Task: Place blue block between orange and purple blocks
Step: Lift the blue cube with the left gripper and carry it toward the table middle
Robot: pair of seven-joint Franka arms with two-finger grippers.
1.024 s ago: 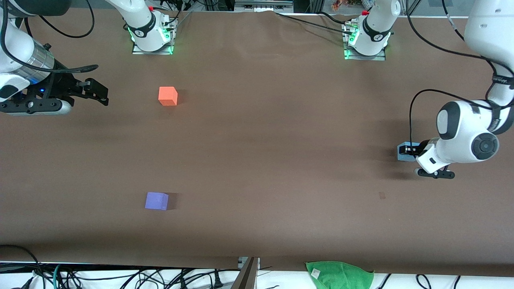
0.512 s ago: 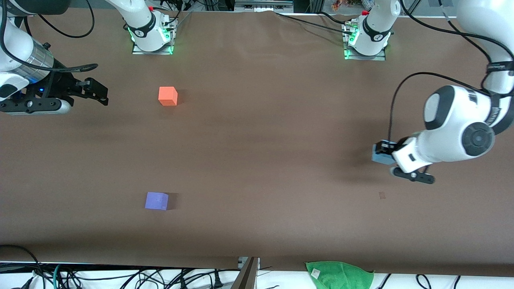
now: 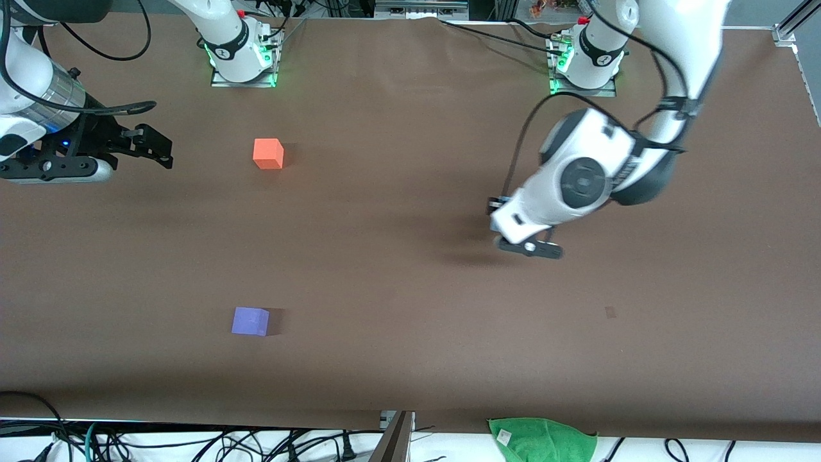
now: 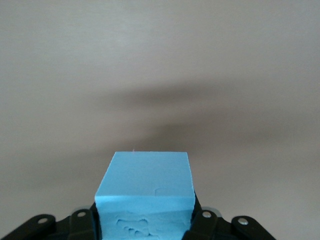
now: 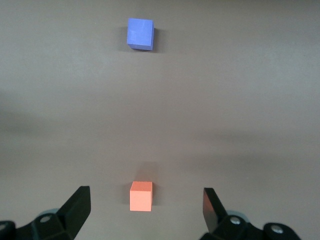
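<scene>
Item: blue block point(image 4: 145, 182). You have it clamped between the jaws of the left gripper point(image 3: 497, 212), lifted off the table and carried over the bare middle stretch, toward the right arm's end. The front view hides it under the wrist; the left wrist view shows it seated squarely, its gripped face dented.

Item: orange block point(image 3: 268, 154). It rests on the table toward the right arm's end, farther from the front camera.

Item: purple block point(image 3: 250, 321). It sits nearer the front camera, roughly in line with the orange one and well apart from it, with a wide gap between them.

Step in hand, as judged: transport. Your next move calls for carrying on across to that gap, lowering midway on the line between the two cubes, then releasing.

Item: right gripper point(image 5: 145, 207). It waits with fingers spread and empty, beside the orange block at the table's end.

Surface: brown matte table point(image 3: 410, 359), plain.

Room: green cloth point(image 3: 542, 439) and cables point(image 3: 192, 443) along the near edge.
</scene>
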